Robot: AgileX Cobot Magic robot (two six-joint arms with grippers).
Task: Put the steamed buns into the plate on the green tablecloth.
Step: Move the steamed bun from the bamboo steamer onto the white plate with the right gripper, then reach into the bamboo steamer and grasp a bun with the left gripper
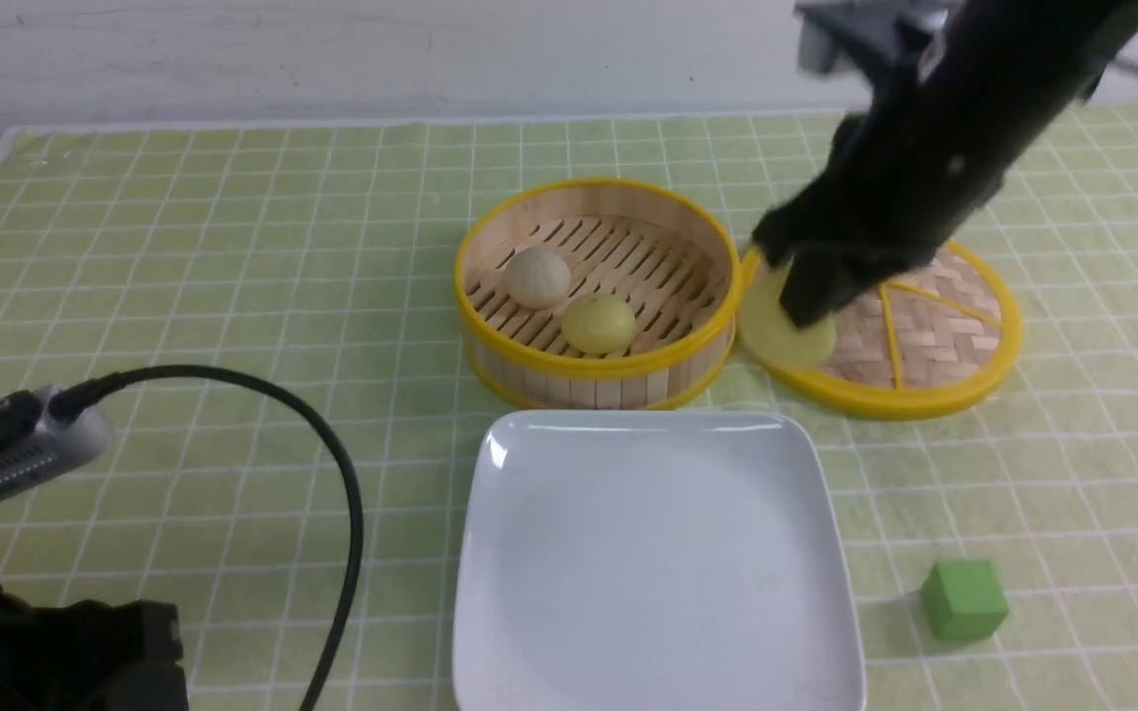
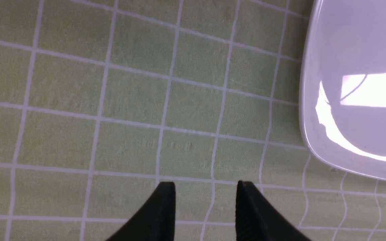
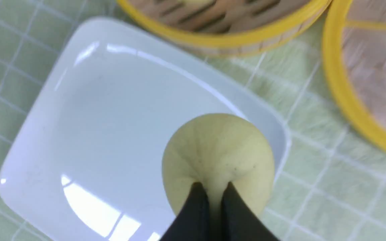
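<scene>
My right gripper (image 1: 806, 311) is shut on a pale yellow steamed bun (image 1: 784, 331), held in the air between the steamer and its lid. In the right wrist view the pinched bun (image 3: 218, 157) hangs over the far right corner of the white square plate (image 3: 79, 110). An off-white bun (image 1: 536, 277) and a second pale yellow bun (image 1: 599, 324) lie in the bamboo steamer (image 1: 597, 380). The plate (image 1: 549, 632) sits on the green tablecloth (image 1: 233, 247) in front of the steamer. My left gripper (image 2: 205, 187) is open and empty above the cloth, left of the plate (image 2: 313, 134).
The woven steamer lid (image 1: 934, 336) lies flat to the right of the steamer. A green cube (image 1: 964, 599) stands on the cloth right of the plate. A black cable (image 1: 332, 464) loops over the cloth at the left.
</scene>
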